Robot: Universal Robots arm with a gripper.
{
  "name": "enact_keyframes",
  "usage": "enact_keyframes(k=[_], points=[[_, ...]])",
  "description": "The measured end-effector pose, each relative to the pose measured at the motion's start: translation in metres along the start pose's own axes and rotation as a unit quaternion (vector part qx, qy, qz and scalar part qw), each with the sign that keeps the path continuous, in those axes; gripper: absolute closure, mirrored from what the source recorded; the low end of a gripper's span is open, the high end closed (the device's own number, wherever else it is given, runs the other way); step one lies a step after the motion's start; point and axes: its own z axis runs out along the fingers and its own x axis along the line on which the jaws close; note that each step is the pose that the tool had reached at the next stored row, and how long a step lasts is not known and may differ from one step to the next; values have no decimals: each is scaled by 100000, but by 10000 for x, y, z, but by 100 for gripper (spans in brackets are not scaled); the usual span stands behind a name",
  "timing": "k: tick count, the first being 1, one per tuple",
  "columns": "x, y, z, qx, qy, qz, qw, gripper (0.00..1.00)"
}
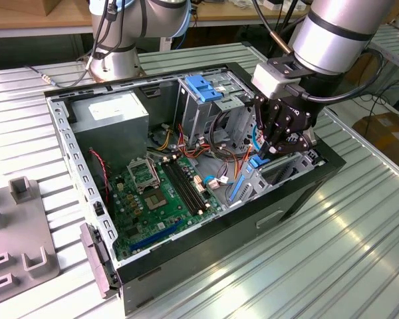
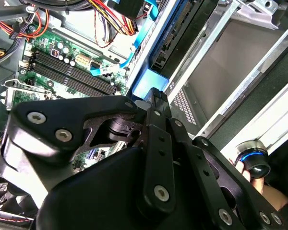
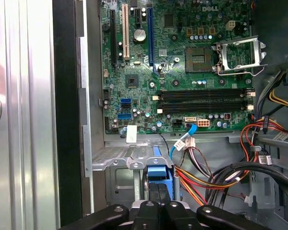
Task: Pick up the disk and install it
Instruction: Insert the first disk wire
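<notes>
The disk stands on edge in the drive bay at the case's side on the exterior view's right, by the case wall. Its blue rail end (image 1: 255, 163) sticks up from the bay. In the second wrist view the disk's dark edge (image 2: 182, 28) runs down into the metal bay behind the blue rail (image 2: 145, 82). My gripper (image 1: 265, 151) reaches down into the case from above and is shut on that blue end. In both wrist views the two black fingers (image 3: 151, 194) meet at the blue piece (image 3: 158, 172), with the gripper (image 3: 159, 190) (image 2: 152, 94) right on it.
The open computer case (image 1: 86, 173) holds a green motherboard (image 1: 159, 193), a grey power-supply box (image 1: 113, 113), a metal cage with a blue latch (image 1: 203, 86) and loose cables (image 1: 213, 146). A grey fixture (image 1: 13, 239) lies on the exterior view's left. A person's hand (image 2: 266, 191) rests by a round button (image 2: 252, 160).
</notes>
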Motion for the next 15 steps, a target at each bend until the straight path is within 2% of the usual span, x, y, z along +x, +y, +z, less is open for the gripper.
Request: enact_keyframes(k=[4, 9, 13, 15], points=[[0, -6, 0, 0, 2, -7, 100000, 90], [-2, -46, 0, 1, 1, 1, 100000, 90], [-4, -87, 0, 3, -2, -1, 100000, 90], [-6, -146, 2, 1, 6, 2, 100000, 90]])
